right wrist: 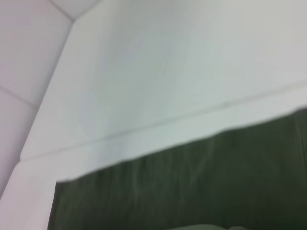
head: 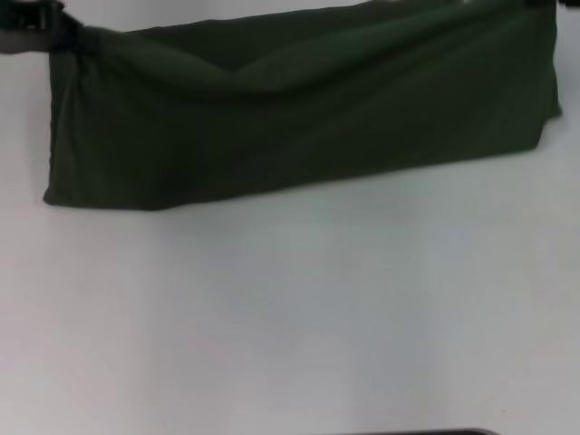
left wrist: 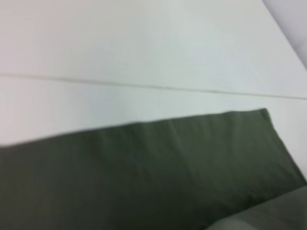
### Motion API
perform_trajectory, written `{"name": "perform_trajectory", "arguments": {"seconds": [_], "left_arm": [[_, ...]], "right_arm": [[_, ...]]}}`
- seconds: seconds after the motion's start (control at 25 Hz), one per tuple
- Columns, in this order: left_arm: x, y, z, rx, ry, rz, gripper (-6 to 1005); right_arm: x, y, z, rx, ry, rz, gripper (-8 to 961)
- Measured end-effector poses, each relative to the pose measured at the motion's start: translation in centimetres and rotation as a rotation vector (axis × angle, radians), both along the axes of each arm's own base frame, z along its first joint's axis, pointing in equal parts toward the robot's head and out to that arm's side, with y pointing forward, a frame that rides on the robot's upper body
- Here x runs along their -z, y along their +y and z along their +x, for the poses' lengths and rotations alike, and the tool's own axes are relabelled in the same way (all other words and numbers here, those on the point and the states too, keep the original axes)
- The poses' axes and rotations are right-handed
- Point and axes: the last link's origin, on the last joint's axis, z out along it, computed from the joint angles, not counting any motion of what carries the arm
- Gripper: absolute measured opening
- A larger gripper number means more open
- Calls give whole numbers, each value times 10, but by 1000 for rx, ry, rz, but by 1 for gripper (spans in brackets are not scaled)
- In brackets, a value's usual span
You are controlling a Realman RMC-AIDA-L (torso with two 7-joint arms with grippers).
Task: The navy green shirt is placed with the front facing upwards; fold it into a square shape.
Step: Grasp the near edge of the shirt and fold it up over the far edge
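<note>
The navy green shirt (head: 299, 118) stretches as a long dark band across the far part of the white table (head: 290, 317), plain green side showing, with no lettering visible. Its top edge sags in the middle and creases run up toward both upper corners. My left gripper (head: 38, 27) is at the band's upper left corner, shut on the cloth. The upper right corner runs out of the head view, and my right gripper does not show there. Both wrist views look down on the shirt (left wrist: 144, 177) (right wrist: 192, 187) from close by, with its straight edge against the table.
A thin seam (left wrist: 144, 86) crosses the white table beyond the shirt. The table's corner and edge (right wrist: 62, 28) show in the right wrist view. A dark strip (head: 417, 432) lies at the head view's lower edge.
</note>
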Motion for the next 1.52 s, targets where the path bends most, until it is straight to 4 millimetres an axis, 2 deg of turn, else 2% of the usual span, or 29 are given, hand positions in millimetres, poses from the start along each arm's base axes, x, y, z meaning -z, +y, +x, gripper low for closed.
{"name": "perform_trajectory", "arguments": {"seconds": [0.24,0.44,0.6,0.84,1.12,1.52], "left_arm": [[20,26,11,23,44,91,37],[42,39,15,53,106,178,38],[51,46,13,60,144,230,38],[60,50,11,69,180,286,38],[65,47,6,65,188,296,38],[65,53,5,55,194,372,37]], "right_arm": [[7,23,-6,-9,-38,91,50],[25,32,10,38,-81,142,50],[34,38,20,68,-113,208,50],[43,47,20,55,-161,294,50],[61,50,17,31,-217,312,49],[65,64,12,38,-302,420,49]]}}
